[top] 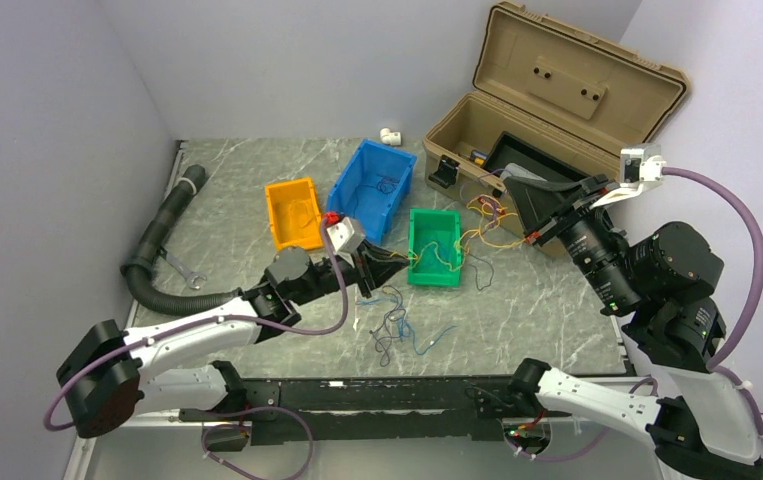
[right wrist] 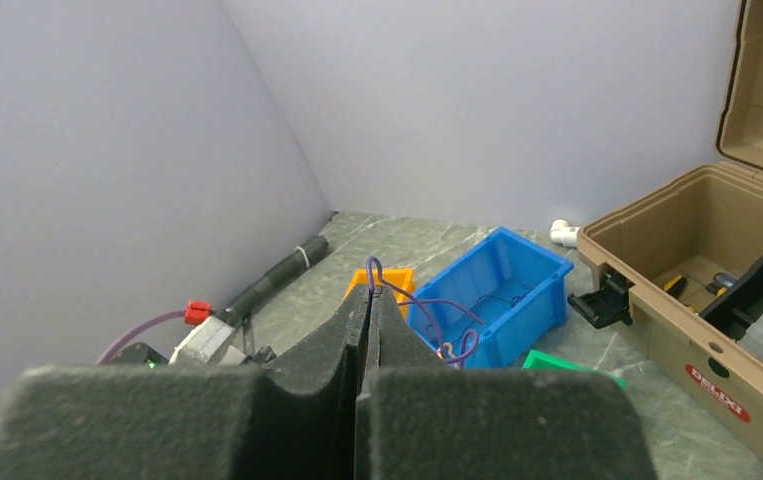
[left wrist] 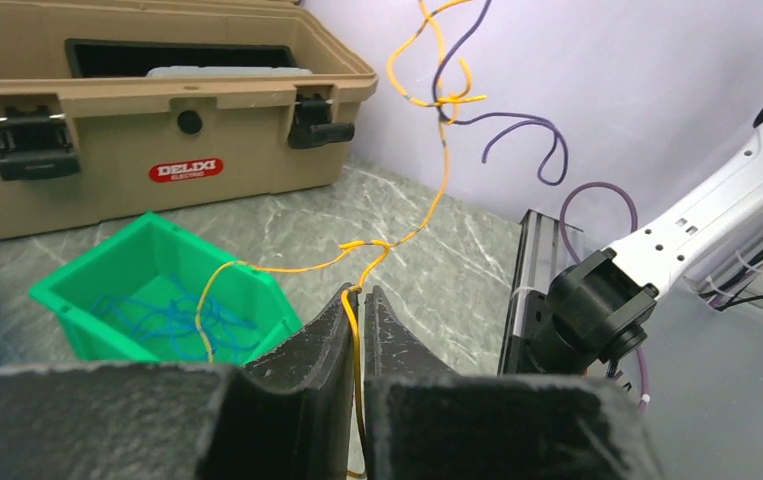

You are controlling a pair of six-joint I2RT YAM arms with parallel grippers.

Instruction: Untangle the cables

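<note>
My left gripper is shut on a yellow-orange cable; the wire runs down between its closed fingers. The cable crosses the green bin and rises to a knot with a purple cable. My right gripper is raised in front of the toolbox and shut on the purple cable, pinched at its tips. The hanging tangle spans the two grippers. A loose bunch of blue and dark cables lies on the table near the front. Blue cables lie in the green bin.
An open tan toolbox stands at the back right. A blue bin with dark wires and an orange bin sit mid-table. A black corrugated hose and a wrench lie at the left. A white fitting is at the back.
</note>
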